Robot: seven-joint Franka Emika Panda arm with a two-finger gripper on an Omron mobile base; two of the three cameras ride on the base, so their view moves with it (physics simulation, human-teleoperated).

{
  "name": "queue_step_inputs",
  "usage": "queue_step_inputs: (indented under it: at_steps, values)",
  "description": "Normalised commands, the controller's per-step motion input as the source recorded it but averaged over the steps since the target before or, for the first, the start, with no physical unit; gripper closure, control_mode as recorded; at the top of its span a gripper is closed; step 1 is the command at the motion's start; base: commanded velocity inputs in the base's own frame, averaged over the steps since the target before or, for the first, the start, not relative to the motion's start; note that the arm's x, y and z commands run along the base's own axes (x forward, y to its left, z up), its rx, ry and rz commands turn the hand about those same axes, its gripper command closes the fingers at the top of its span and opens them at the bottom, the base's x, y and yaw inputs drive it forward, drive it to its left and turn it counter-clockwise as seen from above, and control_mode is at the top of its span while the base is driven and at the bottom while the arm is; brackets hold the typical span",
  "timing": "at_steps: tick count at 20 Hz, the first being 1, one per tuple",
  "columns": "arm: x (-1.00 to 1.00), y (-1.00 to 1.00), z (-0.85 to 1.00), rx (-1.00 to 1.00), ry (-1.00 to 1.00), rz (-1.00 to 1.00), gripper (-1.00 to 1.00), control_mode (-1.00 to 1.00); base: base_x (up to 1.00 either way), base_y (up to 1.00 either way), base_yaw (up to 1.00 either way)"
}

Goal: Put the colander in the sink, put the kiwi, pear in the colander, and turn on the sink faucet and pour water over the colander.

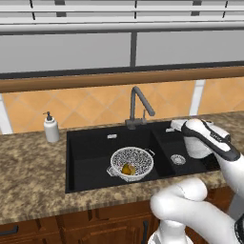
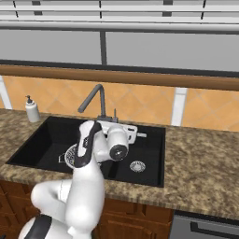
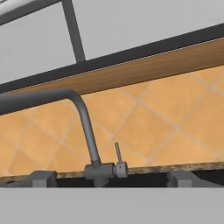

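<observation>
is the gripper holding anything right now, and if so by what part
Nothing is held. In the hand view the fingers stand apart with only open space between them, aimed at the sink faucet and its lever. The colander sits in the sink.

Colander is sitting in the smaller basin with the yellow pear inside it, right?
Not quite. The colander with the pear inside sits in the larger basin of the sink, on the soap-bottle side, as the left base view shows.

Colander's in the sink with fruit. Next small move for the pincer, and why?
Probably ease forward toward the faucet's lever: the hand view looks straight at it, upright beside the faucet base, and no water shows over the colander in the sink.
</observation>
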Motion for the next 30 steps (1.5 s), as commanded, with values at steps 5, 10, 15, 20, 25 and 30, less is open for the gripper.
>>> queue_step_inputs:
  at_steps: [5,10,15,20,25,30]
  values:
    - [0.39,0.00,-0.05,0.00,-0.08,0.00,-1.00,-1.00,0.00,0.00,0.00]
    - [0.18,-0.03,-0.23,0.00,-0.01,0.01,-1.00,-1.00,0.00,0.00,0.00]
    - [0.26,-0.11,-0.27,0.01,0.00,0.05,-1.00,-1.00,0.00,0.00,0.00]
    - [0.44,0.01,-0.02,0.02,0.00,0.04,-1.00,-1.00,0.00,0.00,0.00]
    - [0.43,0.00,-0.04,0.00,0.00,0.03,-1.00,-1.00,0.00,0.00,0.00]
    - [0.35,0.01,-0.05,0.00,0.00,0.02,-1.00,-1.00,0.00,0.00,0.00]
